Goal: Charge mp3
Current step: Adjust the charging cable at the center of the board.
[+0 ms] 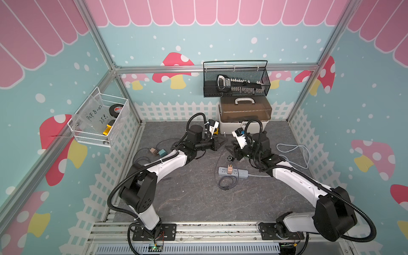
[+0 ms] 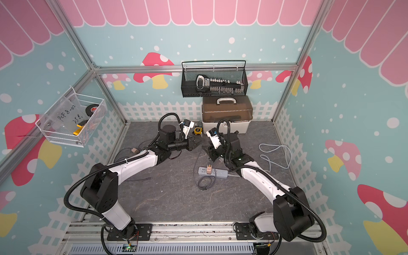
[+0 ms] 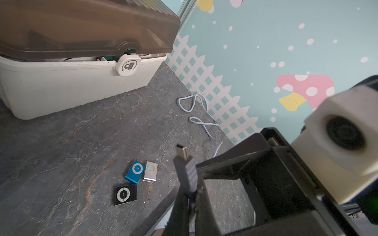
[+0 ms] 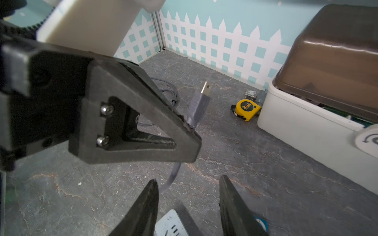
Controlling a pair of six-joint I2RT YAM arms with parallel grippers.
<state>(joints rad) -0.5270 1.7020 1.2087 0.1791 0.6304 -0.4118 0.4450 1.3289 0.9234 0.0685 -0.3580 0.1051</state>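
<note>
Clamping the mini-USB plug point(image 3: 185, 163), our left gripper point(image 3: 192, 191) has the black mp3 player point(image 1: 230, 158) at five o'clock in a top view; right gripper point(image 4: 188, 178) agape, nearer.

You have three mp3 players point(image 3: 135, 172) point(image 3: 150, 171) point(image 3: 125, 194) in front of the storage box point(image 3: 71, 85): blue, silver and black. There is one yellow tape measure point(image 4: 246, 109) beside the box and one power strip point(image 1: 240, 173) farther out. There are two baskets: a black basket point(image 1: 212, 88) just above the box and a white basket point(image 1: 120, 123) well to its left.
</note>
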